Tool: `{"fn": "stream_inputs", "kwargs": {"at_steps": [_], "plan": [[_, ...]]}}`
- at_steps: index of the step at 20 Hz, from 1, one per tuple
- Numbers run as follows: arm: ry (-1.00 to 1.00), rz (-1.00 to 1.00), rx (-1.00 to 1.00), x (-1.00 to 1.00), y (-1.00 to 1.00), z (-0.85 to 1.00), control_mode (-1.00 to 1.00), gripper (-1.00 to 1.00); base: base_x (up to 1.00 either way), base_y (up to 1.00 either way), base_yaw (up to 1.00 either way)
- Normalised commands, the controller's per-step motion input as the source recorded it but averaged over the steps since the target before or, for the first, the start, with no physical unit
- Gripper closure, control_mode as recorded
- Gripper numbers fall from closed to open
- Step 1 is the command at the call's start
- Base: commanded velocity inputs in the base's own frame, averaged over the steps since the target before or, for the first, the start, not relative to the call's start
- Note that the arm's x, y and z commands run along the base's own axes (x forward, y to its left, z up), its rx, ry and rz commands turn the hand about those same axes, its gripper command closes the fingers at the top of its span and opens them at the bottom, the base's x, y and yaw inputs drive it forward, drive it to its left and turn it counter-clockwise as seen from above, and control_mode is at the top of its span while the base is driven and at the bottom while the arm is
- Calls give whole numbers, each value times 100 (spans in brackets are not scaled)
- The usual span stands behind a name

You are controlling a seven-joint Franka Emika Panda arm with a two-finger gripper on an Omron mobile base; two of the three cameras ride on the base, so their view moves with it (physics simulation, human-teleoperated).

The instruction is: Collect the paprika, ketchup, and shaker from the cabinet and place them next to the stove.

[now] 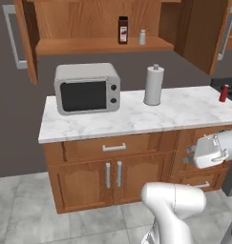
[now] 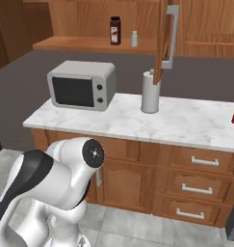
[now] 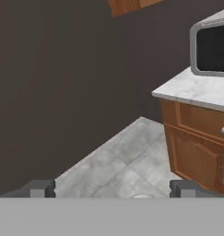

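Pincer (image 3: 111, 189) spread wide, empty; reach to 12 o'clock for the dark brown-red cylindrical paprika jar (image 1: 122, 30), grasping mid-body.

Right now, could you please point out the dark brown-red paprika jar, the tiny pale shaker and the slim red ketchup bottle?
dark brown-red paprika jar (image 1: 122, 31), left base view, label.
tiny pale shaker (image 1: 142, 37), left base view, body.
slim red ketchup bottle (image 1: 224, 94), left base view, body.

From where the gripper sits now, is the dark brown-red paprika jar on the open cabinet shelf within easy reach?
Probably not yet. The gripper is open, low, facing forward, while the paprika jar stands high on the cabinet shelf. The door is open, so nothing blocks it.
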Motion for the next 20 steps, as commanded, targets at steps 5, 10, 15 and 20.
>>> {"fn": "stream_inputs", "kwargs": {"at_steps": [5, 10, 15, 20], "plan": [[0, 0, 0, 0, 0, 0, 100, -100, 12, 54, -1], [0, 0, 0, 0, 0, 0, 100, -100, 33, 32, -2], [0, 0, 0, 0, 0, 0, 100, -100, 57, 27, -2], [0, 0, 0, 0, 0, 0, 100, -100, 61, 32, -1]]}}
